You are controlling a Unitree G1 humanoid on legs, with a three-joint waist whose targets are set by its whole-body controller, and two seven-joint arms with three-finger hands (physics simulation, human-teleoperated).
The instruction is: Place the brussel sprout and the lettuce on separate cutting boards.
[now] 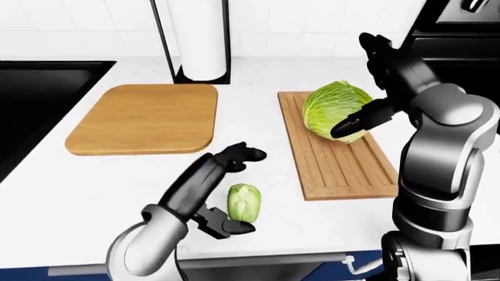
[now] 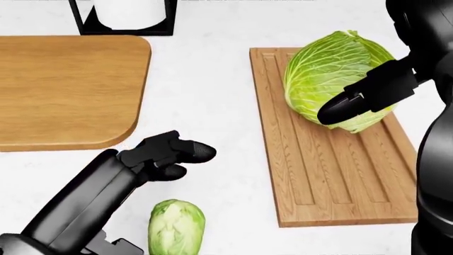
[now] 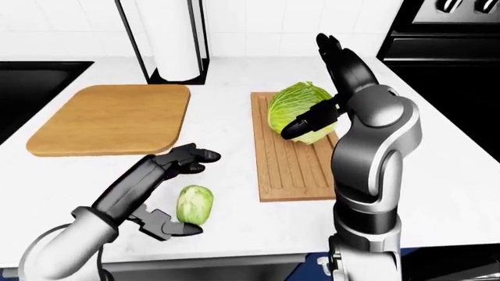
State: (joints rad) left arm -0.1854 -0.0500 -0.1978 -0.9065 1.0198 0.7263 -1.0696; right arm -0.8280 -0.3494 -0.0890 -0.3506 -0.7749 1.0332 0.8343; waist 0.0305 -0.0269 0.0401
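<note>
Smooth rounded-corner tan wooden cutting board [image 1: 145, 117]: matt, faint grain. Grooved rectangular reddish-brown wooden cutting board [image 2: 333, 159]: stronger grain, long routed channels, low sheen. White counter top [image 1: 258, 158] looked smooth and slightly glossy. Pale green leafy lettuce head [image 2: 338, 79] was veined and crinkled, matt. Small light-green brussel sprout [image 1: 244, 202] had smoother, faintly waxy leaves. Both hands' black fingers [image 2: 177, 151] looked like satin plastic; grey forearm shell [image 1: 449, 134] semi-gloss. White paper towel roll [image 1: 201, 36] matt, in a thin black metal-looking frame [image 1: 162, 41].
</note>
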